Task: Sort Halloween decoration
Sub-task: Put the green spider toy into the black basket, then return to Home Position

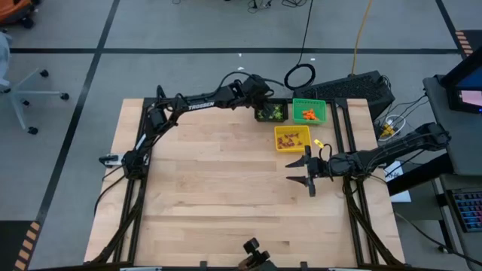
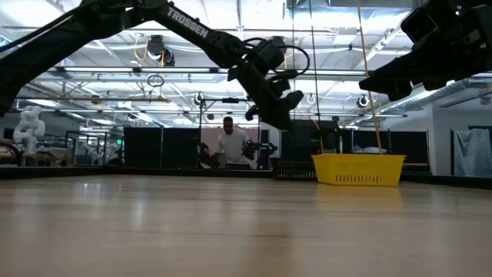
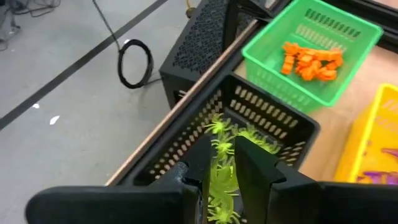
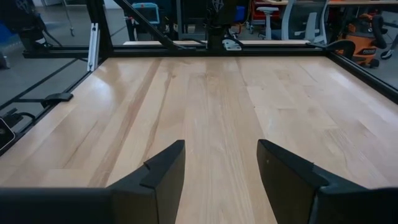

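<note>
My left pincer hangs over the black bin, fingers slightly apart; my right pincer, fingers apart, hovers above the table

I see two matte black jointed arms, white "TROSSEN" lettering along the left arm, each ending in angular black fingers.

I see three bins clustered at the table's upper right in the high view, trinkets inside them.
</note>
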Robot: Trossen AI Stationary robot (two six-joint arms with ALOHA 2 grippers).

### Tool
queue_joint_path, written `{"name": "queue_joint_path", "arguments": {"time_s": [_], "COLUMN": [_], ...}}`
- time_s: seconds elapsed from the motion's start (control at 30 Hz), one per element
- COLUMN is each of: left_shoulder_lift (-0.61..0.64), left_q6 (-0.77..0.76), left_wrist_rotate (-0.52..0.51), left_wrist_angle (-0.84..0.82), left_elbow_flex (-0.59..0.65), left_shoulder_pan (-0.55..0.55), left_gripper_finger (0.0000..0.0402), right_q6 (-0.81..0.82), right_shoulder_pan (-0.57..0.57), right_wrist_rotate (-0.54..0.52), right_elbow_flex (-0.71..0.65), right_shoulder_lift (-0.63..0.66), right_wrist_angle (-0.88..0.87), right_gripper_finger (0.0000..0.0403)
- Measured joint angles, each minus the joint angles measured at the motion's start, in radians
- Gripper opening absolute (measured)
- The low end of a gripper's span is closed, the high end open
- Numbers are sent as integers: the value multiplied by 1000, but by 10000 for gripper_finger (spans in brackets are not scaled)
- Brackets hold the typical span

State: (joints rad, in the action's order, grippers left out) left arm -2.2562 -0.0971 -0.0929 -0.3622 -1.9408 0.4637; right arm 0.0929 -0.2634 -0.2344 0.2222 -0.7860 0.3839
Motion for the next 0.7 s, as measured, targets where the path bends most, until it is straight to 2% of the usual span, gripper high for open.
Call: {"name": "queue_joint_path", "arguments": {"time_s": [0.27, 0.7], "left_shoulder_lift": [0, 6], "left_q6": [-1, 1], "left_wrist_rotate": [62, 60], "left_wrist_angle": [1, -5], "left_elbow_flex": [0, 0], "left_shoulder_pan": [1, -2], "left_gripper_finger": [82, 186], "right_q6": [0, 0], "right_shoulder_pan": [0, 0], "right_wrist_rotate": [0, 0], "right_elbow_flex": [0, 0], "right_shoulder_lift": [0, 0], "right_wrist_angle": [0, 0], "right_gripper_finger": [185, 185]}}
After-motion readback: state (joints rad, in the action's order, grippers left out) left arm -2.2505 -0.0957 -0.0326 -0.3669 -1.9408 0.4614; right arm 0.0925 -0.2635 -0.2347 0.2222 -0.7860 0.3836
